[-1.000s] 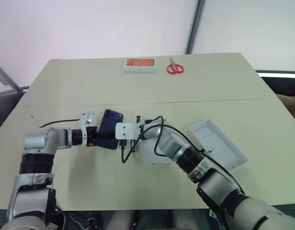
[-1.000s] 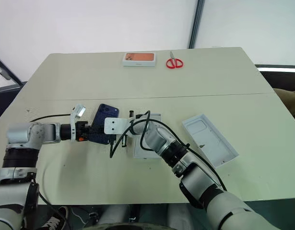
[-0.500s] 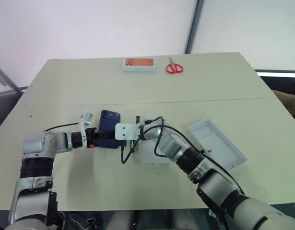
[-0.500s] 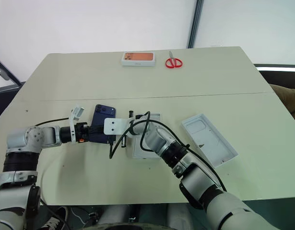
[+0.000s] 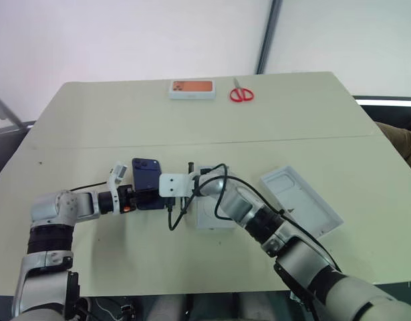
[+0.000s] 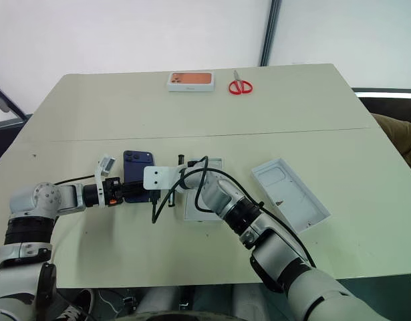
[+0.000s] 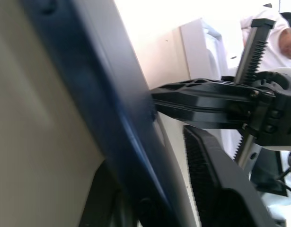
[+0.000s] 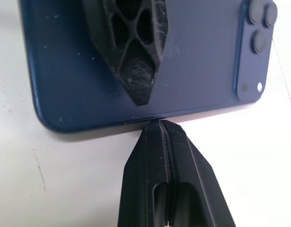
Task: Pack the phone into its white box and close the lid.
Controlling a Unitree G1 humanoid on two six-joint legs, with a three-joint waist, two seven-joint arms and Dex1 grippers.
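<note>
The left gripper (image 6: pixel 125 192) is closing on the phone (image 6: pixel 138 176) — a slim dark navy-blue smartphone with rounded corners — one black finger (image 7: pixel 221 189) on each side of it near its lower end, as the left wrist view shows, with the slab running edge-on between them. The right gripper (image 8: pixel 159 130) is clenched, its two black fingers pressed flat together, their joint tip right at the phone's long edge. In the head views the phone sits left of centre, its back facing up, its long axis running up and down the frame, the camera cluster at the upper end. The left arm reaches in from the lower left, forearm roughly level across the frame, pointing right; the right arm comes up from the lower right, angled to the upper left. Just right of the phone, partly behind the right wrist, lies the white box (image 6: pixel 198 207), a shallow rectangular cardboard base. Further right lies the lid (image 6: pixel 289 195) — a pale grey-white shell, open side up, askew. All rest on the beige table (image 6: pixel 325 120).
</note>
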